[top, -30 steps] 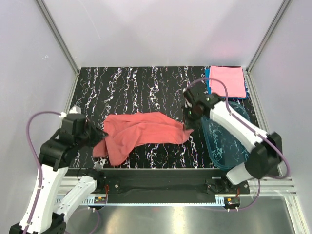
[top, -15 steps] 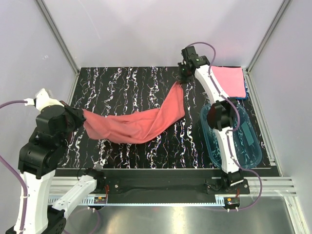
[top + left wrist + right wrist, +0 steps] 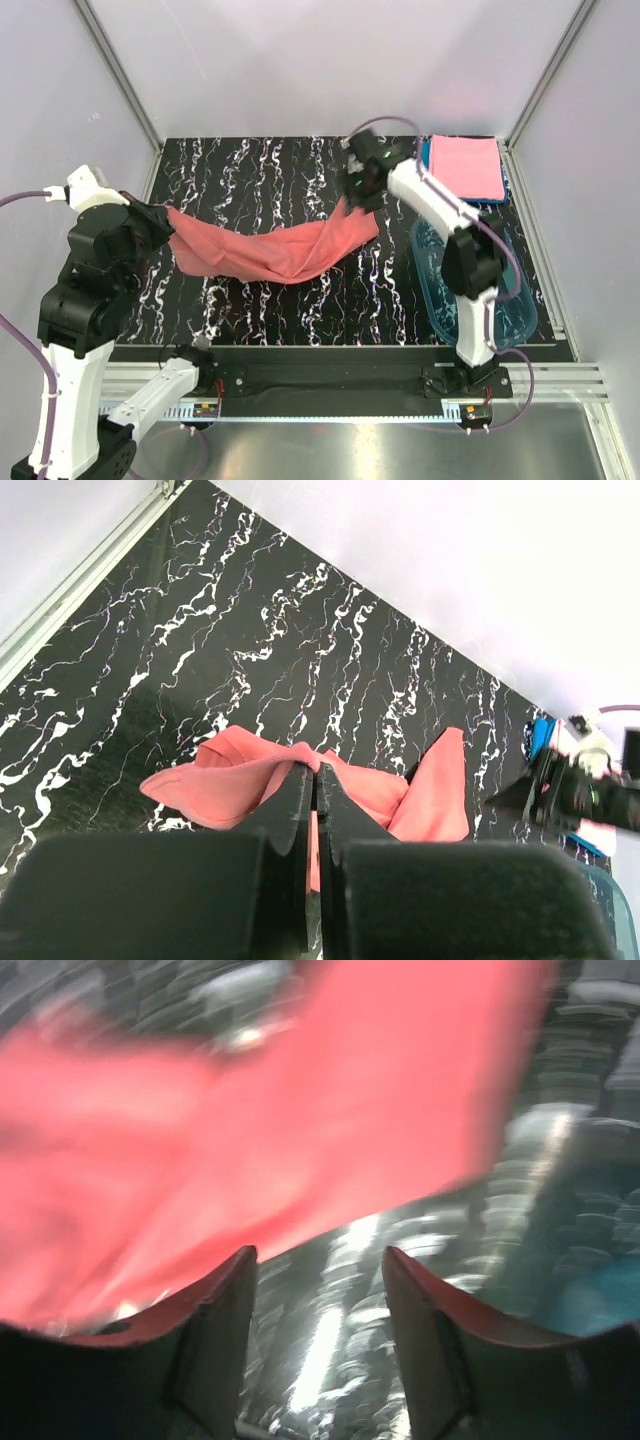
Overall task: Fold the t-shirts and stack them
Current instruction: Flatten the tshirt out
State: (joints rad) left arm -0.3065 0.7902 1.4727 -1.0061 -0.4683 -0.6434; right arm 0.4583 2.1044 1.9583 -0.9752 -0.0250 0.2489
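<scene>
The salmon t-shirt [image 3: 270, 250] lies stretched across the marbled table, bunched along its length. My left gripper [image 3: 162, 222] is shut on its left end; in the left wrist view the jaws [image 3: 316, 772] pinch a fold of the salmon cloth [image 3: 235, 780]. My right gripper [image 3: 355, 195] hovers over the shirt's right end with its jaws open. In the blurred right wrist view nothing sits between its fingers [image 3: 225, 1330], and the salmon cloth [image 3: 250, 1110] lies just beyond them. A folded pink t-shirt [image 3: 465, 165] rests on a blue one [image 3: 427, 160] at the far right corner.
A clear blue plastic tub [image 3: 470, 290] stands at the right side of the table, under the right arm's links. Aluminium frame posts [image 3: 120, 85] and white walls close in the table on three sides.
The right gripper has opened and let go of the shirt's right end, then pulled back from the far edge. That end has dropped onto the table. The left gripper still holds its end.
</scene>
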